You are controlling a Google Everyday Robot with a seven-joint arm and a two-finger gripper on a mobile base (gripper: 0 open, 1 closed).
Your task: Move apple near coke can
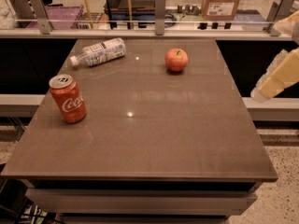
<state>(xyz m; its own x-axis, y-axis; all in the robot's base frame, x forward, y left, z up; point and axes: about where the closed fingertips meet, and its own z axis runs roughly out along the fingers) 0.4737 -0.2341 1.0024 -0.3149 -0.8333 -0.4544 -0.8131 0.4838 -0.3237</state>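
One table (154, 139), brown and glossy, filling most of the view. On it, three things in all: one apple (176, 59), one coke can (68, 98), one bottle (98, 52).

Apple: far part of the table, a little right of the middle, stem up, touching nothing. Coke can: upright near the left edge, about midway between near and far, white script facing the near side, silver top showing. Bottle: clear plastic with a white label, lying on its side at the far left, cap pointing left and towards the near side. Well apart from each other, all three; can left of the apple and nearer.

One gripper (275, 80), pale yellowish, off the table's right edge, partly cut by the right border, hanging over the dark gap beside the table. Released or clenched: released. Holding nothing that shows.

Apple left of the gripper and slightly farther, well apart from it, with bare tabletop and the table's right edge between.

Beyond the far edge, one cardboard box (223, 3).
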